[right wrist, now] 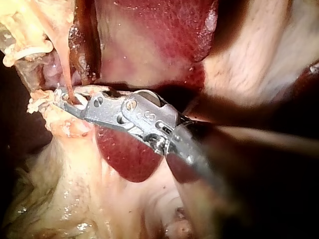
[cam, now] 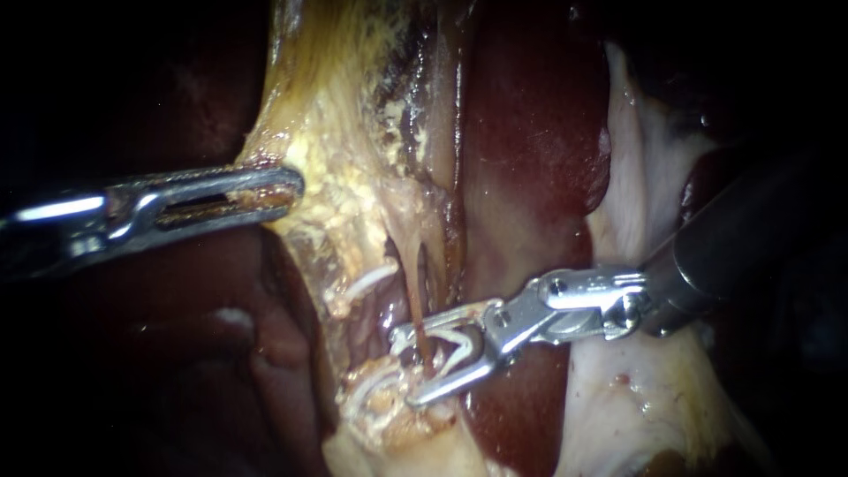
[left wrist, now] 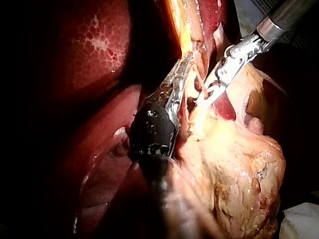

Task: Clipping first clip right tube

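risk: clip closing skewed, or on more than the tube

from the left, my left instrument ends in a slotted steel hand whose jaws are clamped on the edge of the yellow tissue, a lumpy, fatty, crumbly-looking sheet pulled taut. if that grip slips, or i pull harder, i judge the sheet would slacken or tear, and everything to its right would shift just as the clip shuts. along the sheet's right edge lie white loops, curved and hard-looking. they may be clips, but i can't be sure. crowding them is a hazard.

next comes the tube, a thin, tan, glistening strand that looks soft and stretchy. it runs down across a dark gap and passes between the jaws of my right instrument. that hand stands apart, cradling an unclosed white clip, v-shaped, with the tube inside the v. the tips reach past the strand towards ragged fat, so closing could snag that fat too and leave the clip seated crooked. a twist of the wrist might shear so fine a strand.

right of the hand, the liver is smooth, wet and dark red, and i expect the shaft could bruise it. further right a pale membrane lies fibrous and slack.
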### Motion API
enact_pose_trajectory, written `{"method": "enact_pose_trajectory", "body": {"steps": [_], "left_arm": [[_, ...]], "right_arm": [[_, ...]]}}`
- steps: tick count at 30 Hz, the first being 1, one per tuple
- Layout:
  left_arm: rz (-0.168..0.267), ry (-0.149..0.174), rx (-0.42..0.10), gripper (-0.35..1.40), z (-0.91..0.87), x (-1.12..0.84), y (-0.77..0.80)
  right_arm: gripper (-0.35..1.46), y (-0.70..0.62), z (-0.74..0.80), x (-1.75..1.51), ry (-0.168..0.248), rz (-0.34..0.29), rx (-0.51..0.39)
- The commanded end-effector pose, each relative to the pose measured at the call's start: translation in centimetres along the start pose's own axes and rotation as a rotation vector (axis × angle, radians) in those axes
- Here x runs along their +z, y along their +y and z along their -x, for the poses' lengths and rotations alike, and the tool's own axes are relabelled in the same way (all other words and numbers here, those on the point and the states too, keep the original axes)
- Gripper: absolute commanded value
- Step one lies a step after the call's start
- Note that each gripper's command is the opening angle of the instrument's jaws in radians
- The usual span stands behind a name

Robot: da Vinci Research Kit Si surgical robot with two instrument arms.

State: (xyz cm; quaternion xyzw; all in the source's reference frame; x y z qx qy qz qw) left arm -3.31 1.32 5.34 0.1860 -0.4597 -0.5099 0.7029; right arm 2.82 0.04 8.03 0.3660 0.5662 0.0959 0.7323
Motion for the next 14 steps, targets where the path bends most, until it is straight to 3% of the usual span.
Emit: {"method": "enact_pose_trajectory", "body": {"steps": [1, 14], "left_arm": [[0.0, 0.0, 0.0, -0.35, 0.0, 0.0, 0.0], [-0.001, 0.0, 0.0, -0.35, 0.0, 0.0, 0.01]], "right_arm": [[-0.35, 0.0, 0.0, -0.02, -0.003, -0.003, 0.005], [-0.35, -0.03, 0.01, -0.01, -0.005, -0.011, 0.038]]}}
